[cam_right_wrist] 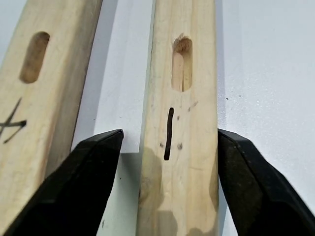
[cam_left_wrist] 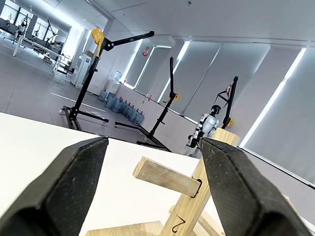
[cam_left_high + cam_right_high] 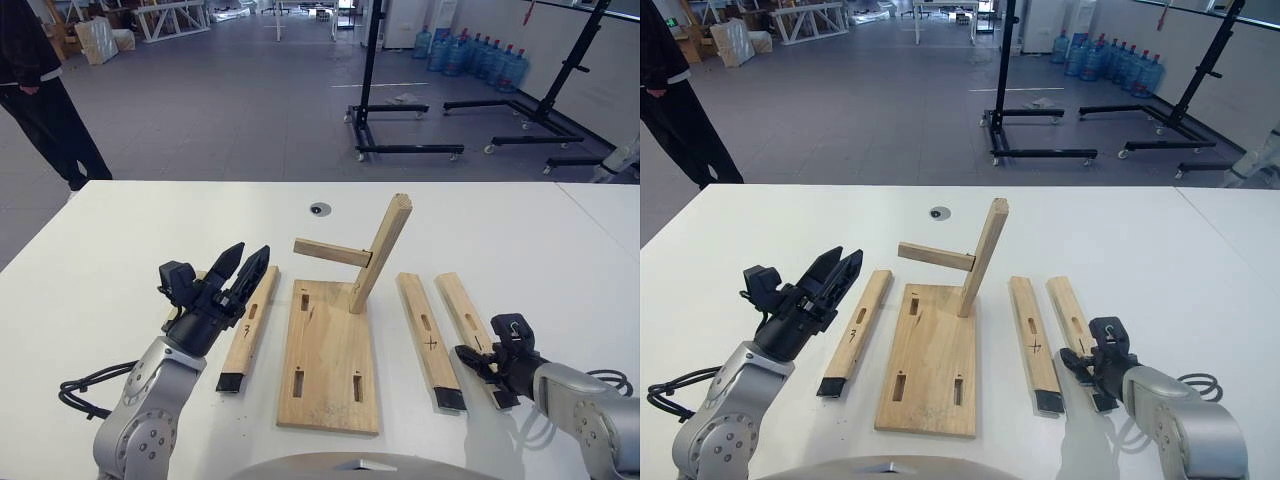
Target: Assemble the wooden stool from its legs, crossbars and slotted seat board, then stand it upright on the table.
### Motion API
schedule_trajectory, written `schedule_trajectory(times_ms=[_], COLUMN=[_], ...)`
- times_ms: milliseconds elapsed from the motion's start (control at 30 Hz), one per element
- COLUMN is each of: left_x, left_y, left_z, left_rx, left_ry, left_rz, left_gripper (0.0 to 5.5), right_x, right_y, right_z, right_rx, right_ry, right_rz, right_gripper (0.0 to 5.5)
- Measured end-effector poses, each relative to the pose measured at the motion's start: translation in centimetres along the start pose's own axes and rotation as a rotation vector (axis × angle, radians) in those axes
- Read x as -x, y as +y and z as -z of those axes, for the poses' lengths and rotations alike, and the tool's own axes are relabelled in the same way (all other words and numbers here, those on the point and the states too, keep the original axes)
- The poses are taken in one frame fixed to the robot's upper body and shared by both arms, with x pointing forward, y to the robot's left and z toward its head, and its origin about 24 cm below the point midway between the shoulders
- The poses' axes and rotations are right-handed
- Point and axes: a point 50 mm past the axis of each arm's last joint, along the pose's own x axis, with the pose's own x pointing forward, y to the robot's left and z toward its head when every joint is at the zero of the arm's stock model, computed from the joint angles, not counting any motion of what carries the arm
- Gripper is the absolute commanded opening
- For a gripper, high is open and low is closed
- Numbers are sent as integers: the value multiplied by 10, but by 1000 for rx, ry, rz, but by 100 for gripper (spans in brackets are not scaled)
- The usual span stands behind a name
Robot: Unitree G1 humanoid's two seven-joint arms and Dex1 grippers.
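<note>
Right gripper point(image 1: 170, 132) sits low over the pale wooden leg with a slot and a pen stroke point(image 1: 199, 98), fingers spread wide on either side, not yet gripping. That leg lies flat on the white table point(image 3: 100, 230), rightmost, just beside a cross-marked leg point(image 1: 39, 88). Best bet is to close square and centred, inner finger kept in the gap so the neighbour isn't nipped. Flat slotted seat board point(image 3: 325, 365) carries one leaning leg with a crossbar point(image 3: 380, 255). Left gripper point(image 3: 250, 250) hangs partly open and empty near a third loose leg point(image 3: 250, 325). Right wrist view shows the finger clearances, which the eye views hide, though they give the layout.
</note>
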Motion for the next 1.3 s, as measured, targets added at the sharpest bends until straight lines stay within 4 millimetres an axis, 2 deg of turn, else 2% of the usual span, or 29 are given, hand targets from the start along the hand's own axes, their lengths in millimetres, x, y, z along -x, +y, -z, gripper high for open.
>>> schedule_trajectory(times_ms=[133,300,367,433,500,533,600,633,667,700,733,800,867,900,967,1100,1300], left_x=[-10,-13,-13,-14,-15,-16,-17,-19,-23,-27,-29,-32,-30,-29,-30,-31,-32], left_y=[-2,-1,-2,-2,-1,0,4,5,3,1,-2,-5,-6,-7,-10,-16,-22], left_z=[0,0,1,-1,-6,-8,-13,-18,-25,-30,-34,-38,-39,-39,-42,-35,-28], left_rx=[-40,-62,-62,-66,-59,-60,-52,-57,-63,-60,-52,-34,-14,6,36,101,207], left_ry=[2,18,22,19,-9,-15,-28,-36,-45,-52,-54,-42,-14,16,61,134,182], left_rz=[32,50,73,96,129,141,170,202,253,305,352,433,487,531,620,710,805], left_gripper=[340,340,340,340,340,340,340,340,340,340,340,340,340,340,340,340,340], right_x=[-6,11,13,8,-5,-10,-8,1,17,30,41,61,78,89,102,93,59], right_y=[-5,18,23,22,11,2,-18,-23,-20,-8,5,29,47,59,72,82,96], right_z=[-6,17,20,14,-10,-31,-88,-117,-144,-163,-174,-180,-176,-168,-149,-119,-106], right_rx=[-9,-3,11,16,-3,-12,-29,-38,-29,-5,21,53,86,122,193,222,255], right_ry=[-3,-27,-44,-121,-241,-333,-590,-756,-930,-1069,-1172,-1277,-1294,-1267,-1199,-1053,-954], right_rz=[8,32,43,62,85,107,139,121,58,-63,-206,-494,-775,-963,-1173,-1278,-1298], right_gripper=[201,201,201,201,201,201,201,201,201,201,201,201,201,201,201,201,201])
